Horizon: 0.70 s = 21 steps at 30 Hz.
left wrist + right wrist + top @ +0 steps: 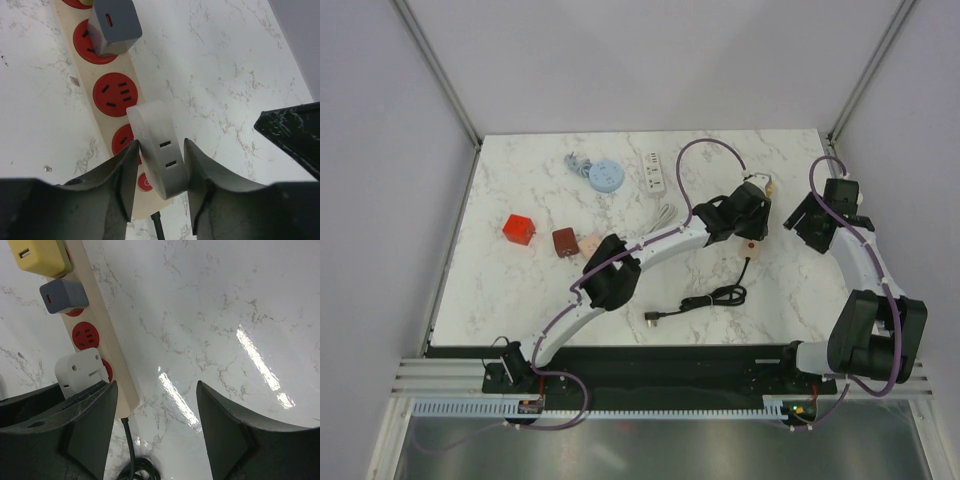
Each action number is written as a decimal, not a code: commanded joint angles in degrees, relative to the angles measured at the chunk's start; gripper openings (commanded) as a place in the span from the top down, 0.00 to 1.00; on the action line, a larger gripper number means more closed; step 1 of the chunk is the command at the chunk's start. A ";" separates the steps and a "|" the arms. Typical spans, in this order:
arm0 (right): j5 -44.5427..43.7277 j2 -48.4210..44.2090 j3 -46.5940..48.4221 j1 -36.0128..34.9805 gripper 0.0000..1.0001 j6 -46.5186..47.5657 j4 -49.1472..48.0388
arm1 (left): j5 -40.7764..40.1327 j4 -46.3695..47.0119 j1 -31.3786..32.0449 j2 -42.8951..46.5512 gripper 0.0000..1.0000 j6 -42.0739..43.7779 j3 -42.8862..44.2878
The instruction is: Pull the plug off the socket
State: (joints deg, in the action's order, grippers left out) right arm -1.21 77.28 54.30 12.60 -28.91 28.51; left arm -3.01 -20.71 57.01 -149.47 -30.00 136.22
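Between the left fingers (120, 175) — white plug (160, 150), seated on beige socket strip (95, 70)

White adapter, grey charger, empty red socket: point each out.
white adapter (160, 150), left wrist view, slotted front face
grey charger (116, 22), left wrist view, top face
empty red socket (115, 94), left wrist view, centre

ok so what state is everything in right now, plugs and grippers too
white adapter, plugged into the strip
grey charger, plugged in
yellow charger, plugged in
middle red socket, empty
left gripper, jaws shut on the white adapter
right gripper, jaws open, empty
black cord, coiled, unplugged
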 commanded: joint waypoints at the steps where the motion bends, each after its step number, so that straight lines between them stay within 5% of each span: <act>1: 2.78 1.03 -0.69 0.23 0.27 0.08 -2.85 | 1.33 -0.12 -1.11 -0.91 0.56 -1.11 2.91; 9: 10.43 4.90 -3.15 0.23 0.28 -0.71 -8.29 | 4.94 -0.65 -3.40 2.42 0.89 -1.38 -0.86; 21: 21.77 10.61 -10.80 0.23 0.33 -9.14 -29.03 | 13.64 0.58 -6.56 11.39 0.98 -0.06 -11.58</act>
State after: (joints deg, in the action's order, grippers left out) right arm 16.45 85.82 44.21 12.60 -34.52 9.08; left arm 7.97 -20.05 51.13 -143.76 -31.90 126.56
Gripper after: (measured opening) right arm 0.661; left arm 0.275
